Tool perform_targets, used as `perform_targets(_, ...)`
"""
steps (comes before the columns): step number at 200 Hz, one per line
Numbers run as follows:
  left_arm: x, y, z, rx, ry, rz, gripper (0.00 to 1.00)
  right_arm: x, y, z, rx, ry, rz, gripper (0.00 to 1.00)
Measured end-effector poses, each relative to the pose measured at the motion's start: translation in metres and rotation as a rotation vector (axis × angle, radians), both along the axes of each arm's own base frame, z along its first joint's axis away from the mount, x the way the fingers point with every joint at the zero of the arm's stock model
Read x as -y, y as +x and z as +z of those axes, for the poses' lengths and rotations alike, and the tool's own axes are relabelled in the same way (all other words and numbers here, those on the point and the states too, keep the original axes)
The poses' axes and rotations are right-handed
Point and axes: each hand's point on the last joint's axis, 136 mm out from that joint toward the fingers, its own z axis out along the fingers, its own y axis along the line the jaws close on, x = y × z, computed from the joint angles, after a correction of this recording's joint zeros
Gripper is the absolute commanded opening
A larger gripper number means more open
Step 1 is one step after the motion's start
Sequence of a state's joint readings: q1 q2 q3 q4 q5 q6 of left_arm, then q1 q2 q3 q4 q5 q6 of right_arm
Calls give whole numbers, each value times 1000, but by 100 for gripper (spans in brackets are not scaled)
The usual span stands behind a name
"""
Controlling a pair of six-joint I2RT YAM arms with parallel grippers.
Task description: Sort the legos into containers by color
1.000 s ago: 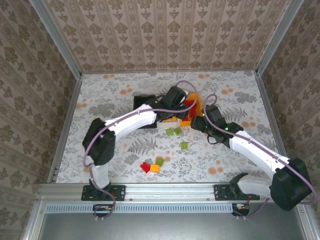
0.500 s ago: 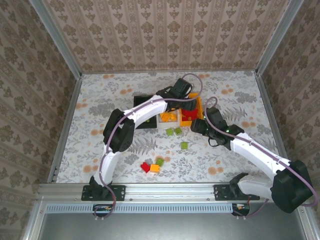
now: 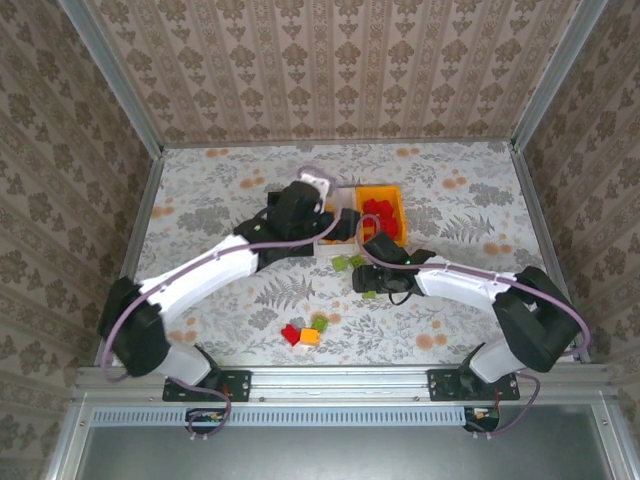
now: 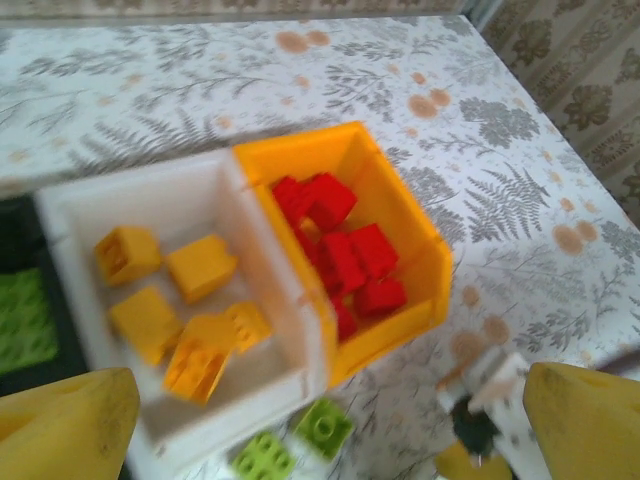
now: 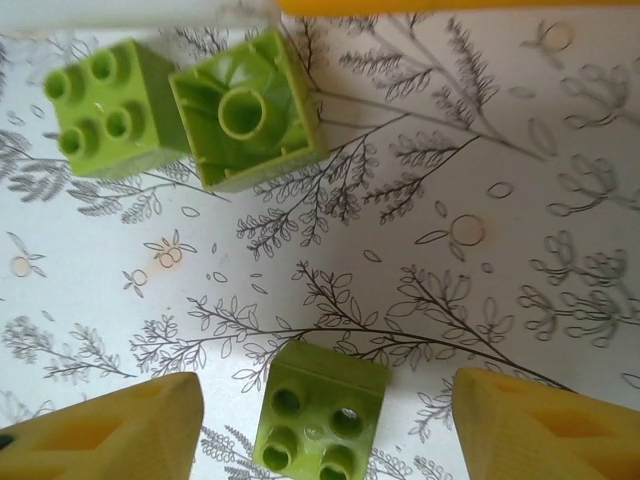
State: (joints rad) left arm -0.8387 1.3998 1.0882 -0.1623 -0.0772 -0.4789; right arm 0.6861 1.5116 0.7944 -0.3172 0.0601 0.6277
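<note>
Lime-green plastic brick (image 5: 322, 418), studs up: lies on the floral-patterned desk (image 5: 480, 250) between the right jaws, which stand apart on either side and clear of it. Two more lime-green bricks (image 5: 100, 107) sit beyond, just beside the bins. Red bricks (image 4: 345, 250) fill the orange-yellow plastic bin (image 4: 400, 215). Orange bricks (image 4: 200, 265) lie in the white bin (image 4: 130, 183) touching it, with the black bin (image 4: 15, 240) adjoining. Left jaws are spread wide above the bins. Loose red, orange and green bricks (image 3: 310, 337) cluster near the desk's front edge.

Glossy moulded plastic of lime green legos (image 5: 320, 415), same sheen on red legos (image 4: 345, 250), smooth plastic orange-yellow bin (image 4: 425, 250) and white bin (image 4: 130, 185), matt printed table covering (image 5: 400, 230), brushed metal rail (image 3: 330, 380), smooth white arm shell (image 3: 210, 270)
</note>
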Motion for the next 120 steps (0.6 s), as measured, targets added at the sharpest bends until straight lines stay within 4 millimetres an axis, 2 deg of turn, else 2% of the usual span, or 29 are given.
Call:
perform_targets(23,-39,-26,-26,-28,42,56,100,-1,-4,-13,-25,-38,10,60)
perform_targets(47,-73,-46,-42,-48,73,114,100,1,-5,-22,-39,-80,16,48)
perform_targets(84,-113,-66,-55,-59,82,201,100,0,-4,-20,-30,-92,13,30)
perform_targets(104,-129,-74,-66,-82,106,237,100,-4,-4,-18,-25,-85,28,27)
perform_targets(120,-140,-80,-76,-100,127,262,100,-14,-1,-7,-12,-57,54,27)
